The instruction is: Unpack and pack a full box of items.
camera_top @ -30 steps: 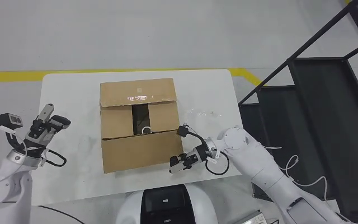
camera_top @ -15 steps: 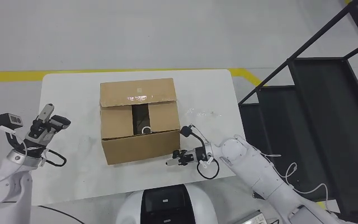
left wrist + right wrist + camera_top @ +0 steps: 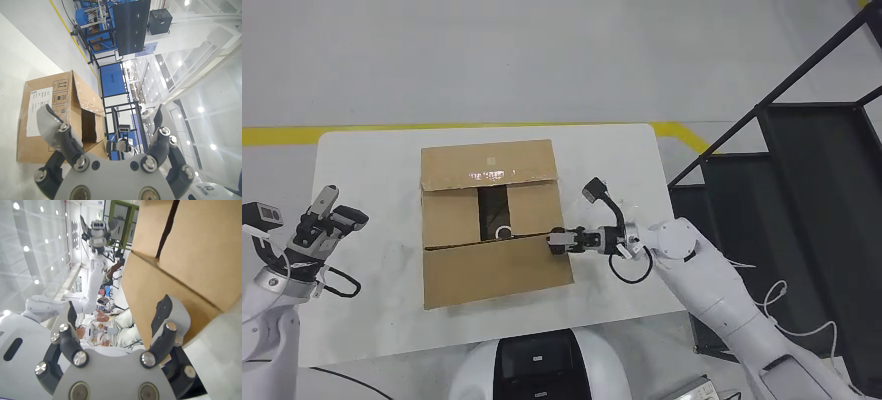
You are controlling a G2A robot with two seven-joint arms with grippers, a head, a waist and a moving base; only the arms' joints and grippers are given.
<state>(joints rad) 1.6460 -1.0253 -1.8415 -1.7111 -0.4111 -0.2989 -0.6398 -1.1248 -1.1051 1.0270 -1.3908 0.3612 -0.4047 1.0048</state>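
Cardboard box: R tool, spread, moved to its side; L tool spread.

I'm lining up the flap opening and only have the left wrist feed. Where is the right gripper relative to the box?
Observer: In the top view, the right gripper sits at the right edge of the box, where the near flap folds.
Operator: Is it clamped on the cardboard?
Observer: No. The right wrist view shows its fingers spread, and the cardboard's edge shows between them.
Operator: Can you see inside the box?
Observer: From above there is a dark gap between the inner flaps, with a small white round thing at its near end. I cannot tell what it is.
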